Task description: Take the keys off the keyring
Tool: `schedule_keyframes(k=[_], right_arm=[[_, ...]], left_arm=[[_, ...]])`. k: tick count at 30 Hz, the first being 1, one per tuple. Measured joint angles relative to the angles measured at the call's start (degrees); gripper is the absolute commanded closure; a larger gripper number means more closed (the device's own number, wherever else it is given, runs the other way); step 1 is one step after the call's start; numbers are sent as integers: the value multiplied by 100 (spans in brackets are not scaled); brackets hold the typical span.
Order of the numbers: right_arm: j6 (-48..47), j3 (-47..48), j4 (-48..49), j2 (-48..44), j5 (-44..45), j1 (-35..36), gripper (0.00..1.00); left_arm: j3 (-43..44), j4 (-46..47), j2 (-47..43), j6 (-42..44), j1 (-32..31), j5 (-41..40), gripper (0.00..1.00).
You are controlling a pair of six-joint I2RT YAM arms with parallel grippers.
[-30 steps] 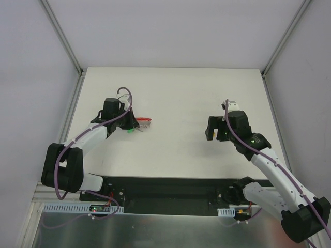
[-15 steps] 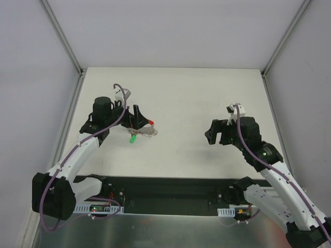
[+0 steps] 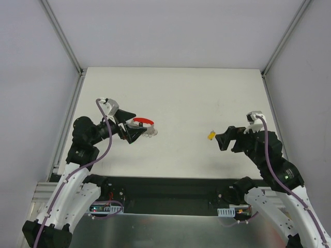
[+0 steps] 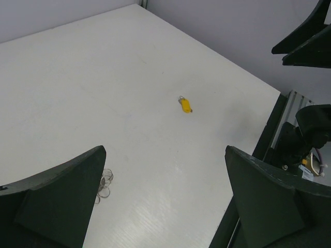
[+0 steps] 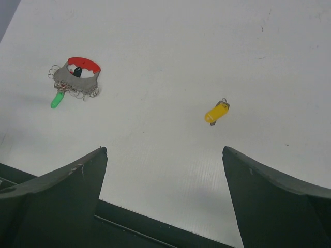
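Anchoring first — the spread left gripper (image 4: 164, 148) should pinch the keyring (image 4: 105, 181) near it, then the spread right gripper (image 5: 164, 150) pulls the green key (image 5: 57, 99).

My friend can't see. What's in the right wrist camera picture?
A yellow key lies alone on the white table, apart from a bunch with a red piece and a green key to its upper left. At the bottom, the right gripper has its jaws wide open, empty.

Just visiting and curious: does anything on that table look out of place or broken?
One yellow key lies alone on the table, well apart from the bunch with red and green parts. It looks stray, though perhaps removed on purpose. Nothing seems broken.
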Motion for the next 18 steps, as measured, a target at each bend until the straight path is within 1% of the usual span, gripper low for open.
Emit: schedule_keyframes(k=[7,18], right_arm=[[33,0,-127,9,149,2,4],[-24,101,-105,90,129,2,4]], left_arm=[[-52,334,-35,-195,0,181,1],[-52,350,31,-214,0,262,1]])
